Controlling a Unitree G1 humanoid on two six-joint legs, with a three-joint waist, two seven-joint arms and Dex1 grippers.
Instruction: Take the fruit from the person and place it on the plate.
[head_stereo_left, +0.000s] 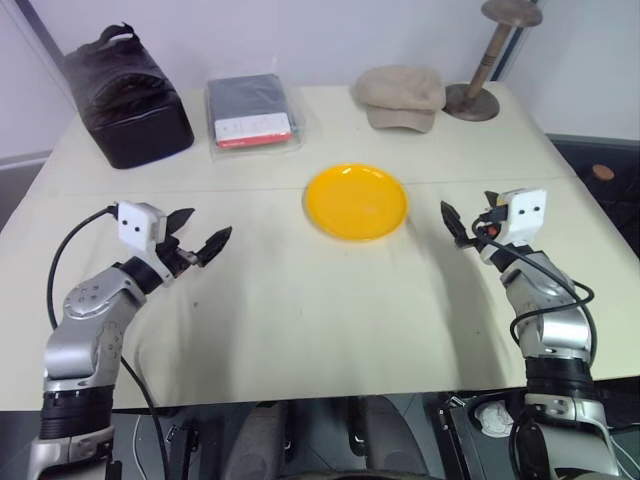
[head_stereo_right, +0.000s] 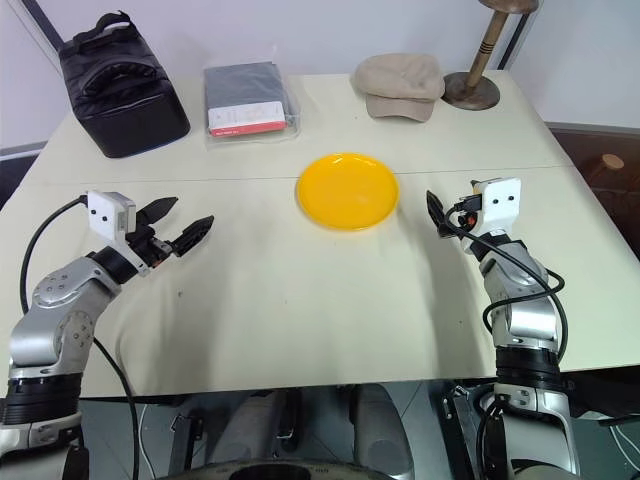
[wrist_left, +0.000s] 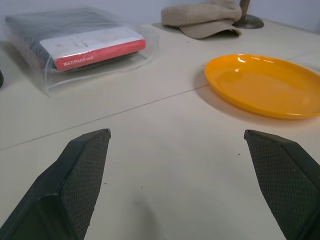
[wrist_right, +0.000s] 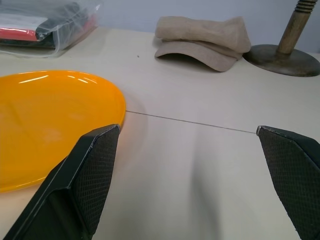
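Note:
The yellow-orange plate (head_stereo_left: 355, 200) lies empty at the middle of the beige table (head_stereo_left: 300, 310). My left gripper (head_stereo_left: 207, 227) hovers low over the table, left of the plate, open with nothing between its fingers. In the left wrist view, the plate (wrist_left: 265, 85) lies beyond the spread fingers (wrist_left: 75, 175). My right gripper (head_stereo_left: 468, 212) hangs close to the plate's right rim, also open and empty. Its wrist view has the plate's rim (wrist_right: 107, 95) just past one finger. The fruit and the person are out of view.
Along the table's far side stand a black bag (head_stereo_left: 125, 95), a clear pouch with dark contents and a red-white label (head_stereo_left: 250, 112), a beige cap (head_stereo_left: 402, 97) and a wooden stand (head_stereo_left: 490, 60). The table's front edge runs beneath both arms.

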